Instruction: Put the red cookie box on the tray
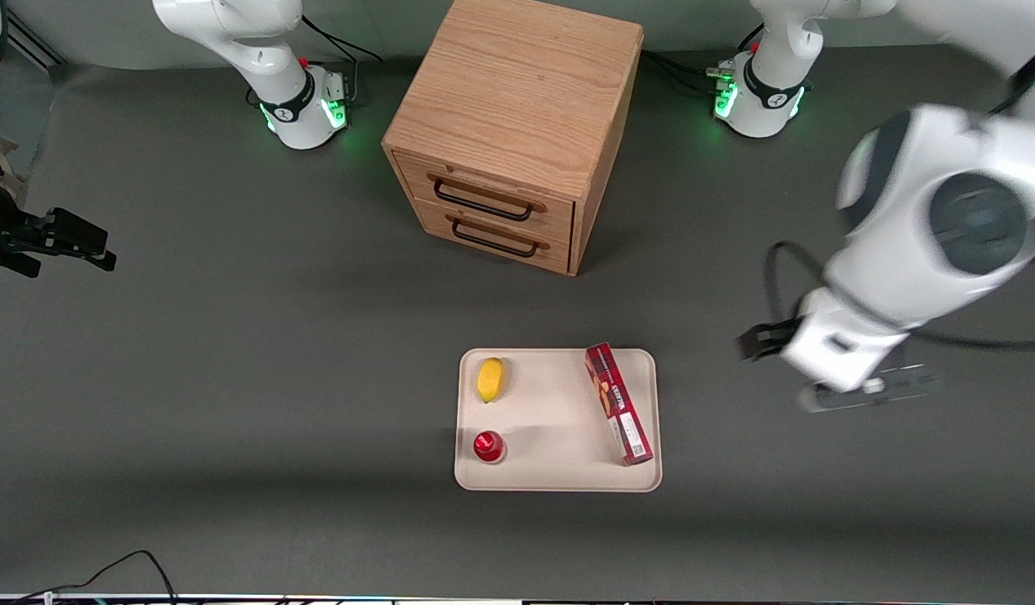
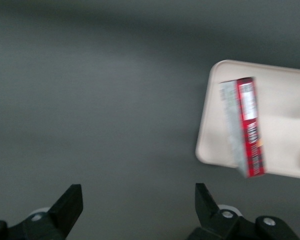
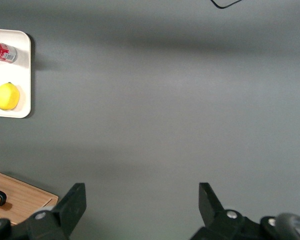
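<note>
At lower centre of the front view, your box [image 1: 619,404] lies on the tray [image 1: 559,479]. Your gripper [image 2: 138,207] hangs spread and empty over bare table. It's probably light, stiff card; pinch mid-length across the narrow sides.

Red cookie box [image 1: 619,404] on tray [image 1: 559,475]; gripper [image 2: 139,210] over table, off tray toward working arm's end.

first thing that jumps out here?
The red cookie box lies on the tray along the edge toward the working arm's end, with a lemon and a small red can at the tray's other end. The tool hangs open and empty above bare table beside the tray.
</note>
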Robot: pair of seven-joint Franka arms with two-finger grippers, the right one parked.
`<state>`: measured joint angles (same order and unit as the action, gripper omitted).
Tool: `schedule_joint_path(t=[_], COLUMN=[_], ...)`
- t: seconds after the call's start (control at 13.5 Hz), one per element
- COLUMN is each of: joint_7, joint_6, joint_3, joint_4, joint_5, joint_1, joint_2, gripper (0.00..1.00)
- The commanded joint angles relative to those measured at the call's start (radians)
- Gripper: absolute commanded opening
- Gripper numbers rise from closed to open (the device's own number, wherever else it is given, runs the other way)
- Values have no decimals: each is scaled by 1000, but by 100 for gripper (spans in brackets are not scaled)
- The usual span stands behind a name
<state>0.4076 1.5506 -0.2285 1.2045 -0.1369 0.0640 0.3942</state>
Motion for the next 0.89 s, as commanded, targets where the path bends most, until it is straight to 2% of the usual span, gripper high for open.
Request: schedule_joint_path(t=[0.0, 0.15, 0.44, 0.67, 0.81], joint_7=[-122, -186, -282, -418, -423], joint_6=[-20, -46, -190, -164, -103], joint_3=[-3, -2, -2, 8, 31], joint_4=[185, 259, 295, 337, 415], joint_5=[48, 51, 63, 131, 132], joint_1=[-81, -137, -222, -311, -299], joint_2=[-168, -253, -359, -405, -472], gripper=[100, 100, 100, 100, 100])
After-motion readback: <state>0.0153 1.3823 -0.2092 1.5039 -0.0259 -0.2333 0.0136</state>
